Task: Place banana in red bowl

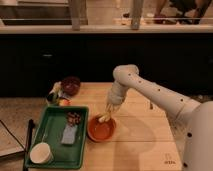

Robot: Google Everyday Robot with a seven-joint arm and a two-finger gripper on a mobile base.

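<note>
The banana (104, 118) is a small pale yellow piece at the far rim of the red bowl (101, 131), partly over its inside. The bowl stands on the wooden table just right of the green tray. My gripper (110, 111) points down from the white arm (150, 92), directly above the bowl's far edge, with its tip right at the banana's upper end. I cannot tell whether the banana rests on the bowl or hangs from the gripper.
The green tray (50, 150) holds a cream cup (41, 153), a grey-blue packet (69, 134) and a dark snack (74, 118). A dark maroon bowl (71, 85) and small items (56, 95) stand at the back left. A dark counter runs behind the table.
</note>
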